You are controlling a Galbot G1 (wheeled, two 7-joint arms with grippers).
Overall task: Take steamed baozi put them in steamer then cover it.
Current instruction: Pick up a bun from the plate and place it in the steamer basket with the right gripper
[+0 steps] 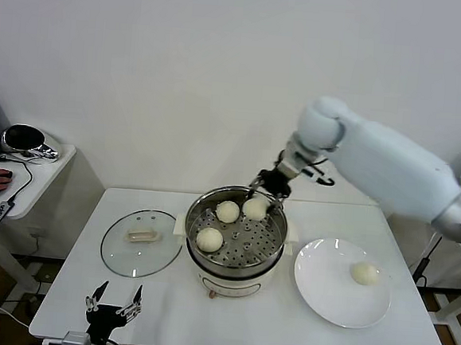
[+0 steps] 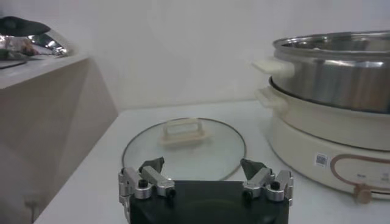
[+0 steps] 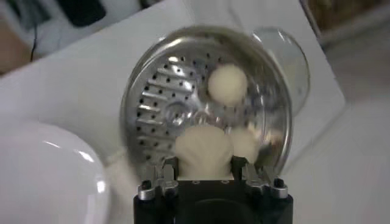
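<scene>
Table left, cover (image 1: 139, 242): flat on table (image 1: 267, 319), beside steamer.
Left gripper (image 1: 113, 300): parked at front-left table edge, jaws wide apart, empty.
Steamer (image 1: 234, 239): centre, uncovered, two baozi loose on its tray.
Right gripper (image 1: 265, 193): over steamer's back rim, jaws closed around third baozi (image 3: 205, 152).
Plate (image 1: 342, 283): right, one baozi (image 1: 365, 273) on it.

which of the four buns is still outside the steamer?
The small round cream-white bun lying alone on the flat white plate. The other three are in the steel steamer pot, one between the right pincer's fingers.
</scene>
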